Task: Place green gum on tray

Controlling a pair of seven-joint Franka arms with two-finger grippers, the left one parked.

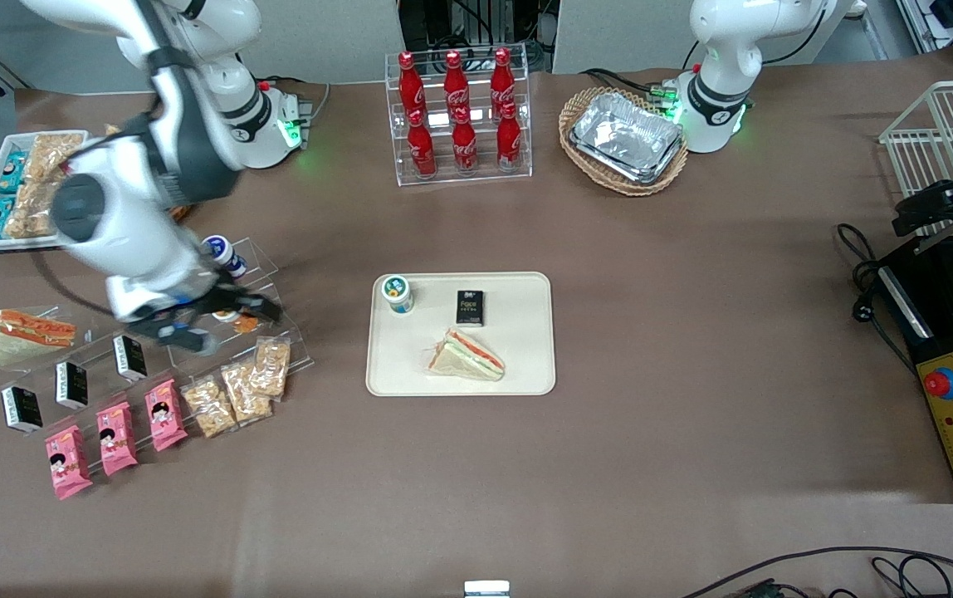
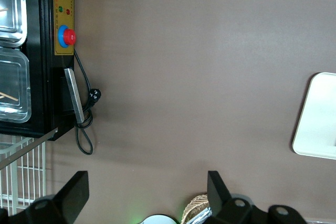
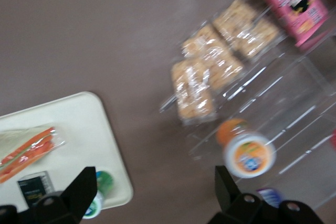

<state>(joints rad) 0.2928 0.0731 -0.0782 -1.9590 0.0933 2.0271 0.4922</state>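
The gum already stands upright on the tray, in the tray's upper-left corner as the front view shows it, with a small black box beside it and a sandwich lower down. So the placing looks done; at most the arm's retreat is left. The gripper hangs at mid-left of the front view, over the clear rack by the orange-capped bottle, well apart from the tray. Its fingers are spread wide, holding and touching nothing.
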